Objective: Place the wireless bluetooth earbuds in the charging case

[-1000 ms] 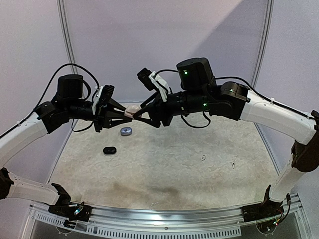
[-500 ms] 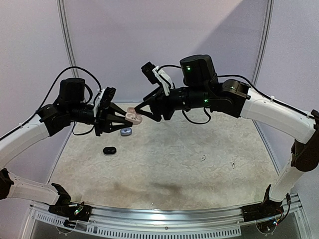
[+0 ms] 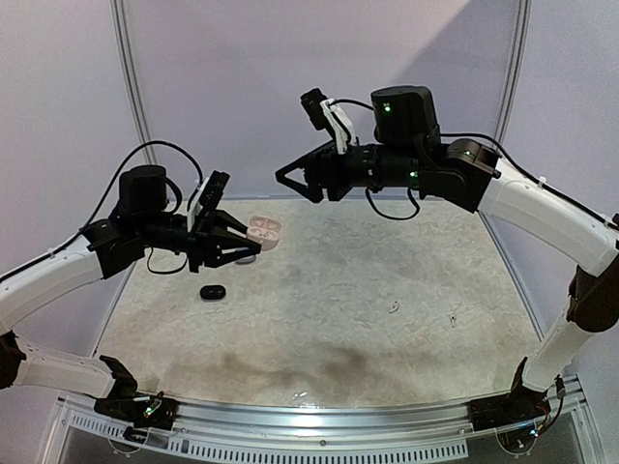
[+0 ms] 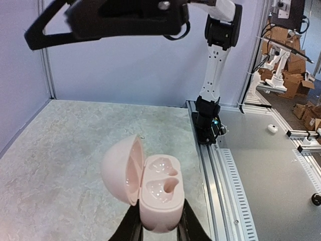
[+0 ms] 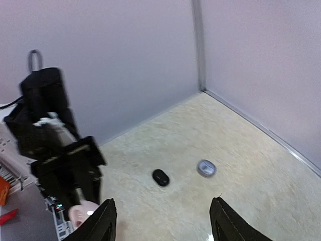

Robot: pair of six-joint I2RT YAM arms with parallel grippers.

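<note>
Pink charging case (image 4: 158,196) is up off the tabletop (image 3: 319,329), its base pinched in the left claw (image 4: 159,225). Its lid (image 4: 120,173) is swung fully open to one side, and two moulded wells show, pink like the shell. Two tiny pale earbuds lie loose on the tabletop, well apart from the case: first earbud (image 3: 395,308), second earbud (image 3: 452,319) near it.

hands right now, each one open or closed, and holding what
left hand: closed on the pink charging case, whose lid is open
right hand: open, holding nothing
</note>
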